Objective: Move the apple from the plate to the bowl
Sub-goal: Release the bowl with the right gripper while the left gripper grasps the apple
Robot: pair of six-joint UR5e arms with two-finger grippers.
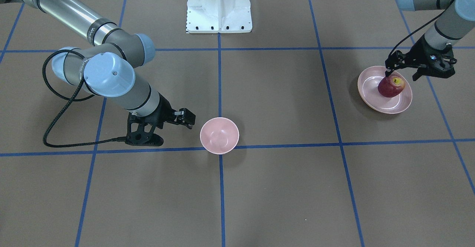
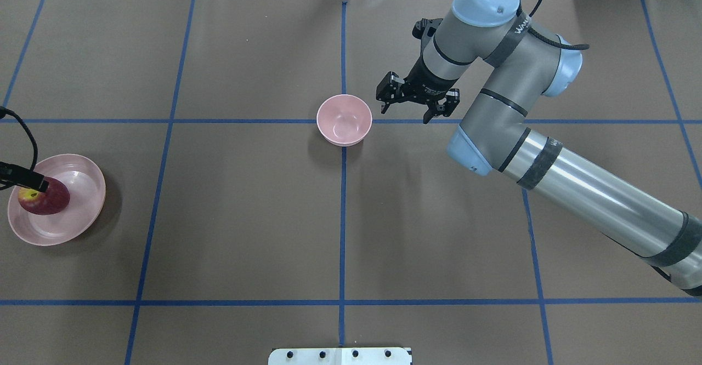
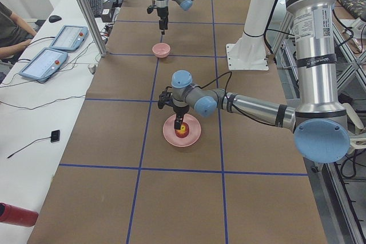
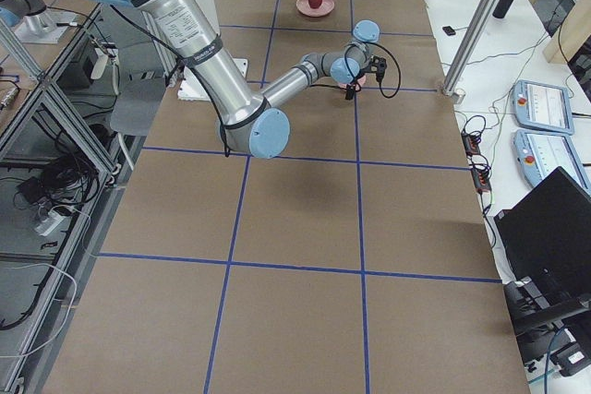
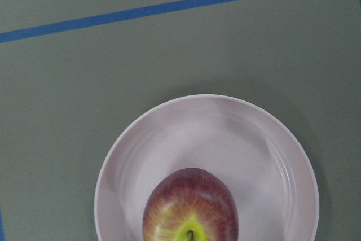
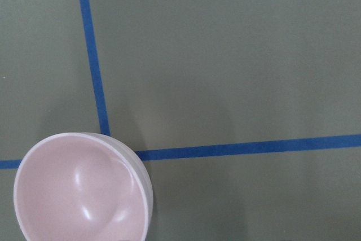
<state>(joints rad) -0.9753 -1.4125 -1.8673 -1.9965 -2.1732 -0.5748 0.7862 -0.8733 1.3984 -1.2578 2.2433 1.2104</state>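
Observation:
The dark red apple [image 1: 390,87] lies on the shallow pink plate [image 1: 371,91] at the table's left end. It fills the bottom of the left wrist view [image 5: 190,207], stem dimple up. My left gripper [image 1: 401,77] is open just above and behind the apple, its fingers spread about the apple's width. Both fingertips are above the apple's top. The small deep pink bowl [image 1: 219,135] stands empty near the table's middle and shows in the right wrist view [image 6: 82,187]. My right gripper [image 2: 406,113] hangs open and empty beside the bowl.
Blue tape lines divide the brown table cover into squares. The white robot base plate [image 1: 219,9] sits at the robot's edge of the table. A side table with tablets [image 3: 57,50] and a red bottle [image 3: 17,214] lie past the far edge.

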